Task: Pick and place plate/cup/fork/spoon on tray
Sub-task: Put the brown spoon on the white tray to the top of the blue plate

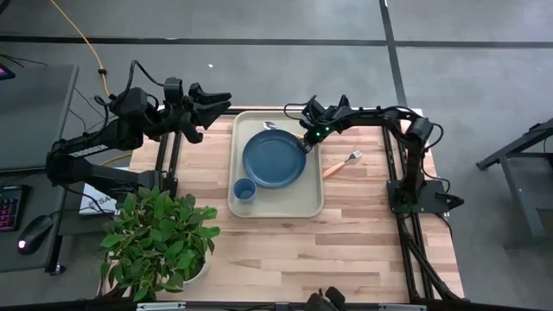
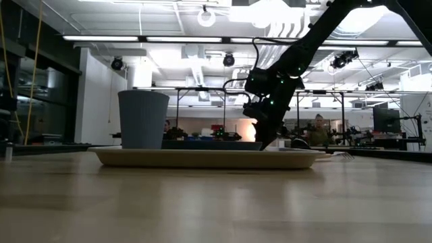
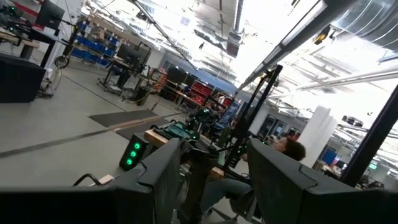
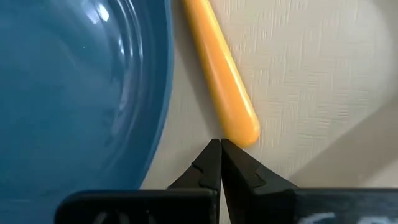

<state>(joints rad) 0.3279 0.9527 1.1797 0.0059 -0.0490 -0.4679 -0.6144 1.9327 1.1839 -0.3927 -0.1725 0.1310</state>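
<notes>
Cream tray [image 1: 275, 206] carries the blue plate [image 1: 274, 159], cup [image 1: 244, 189] and apparently the spoon [image 4: 219, 68]. Right end effector [image 4: 220, 163], fingers pressed together, should lift straight clear; the fork [image 1: 342, 163] waits on the surface.

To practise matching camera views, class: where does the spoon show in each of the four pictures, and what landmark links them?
High view: the spoon lies on the tray's far part, behind the plate.
Low view: cannot be made out.
Left wrist view: not in it.
Right wrist view: its orange handle beside the plate.
Shared landmark: the plate.
</notes>
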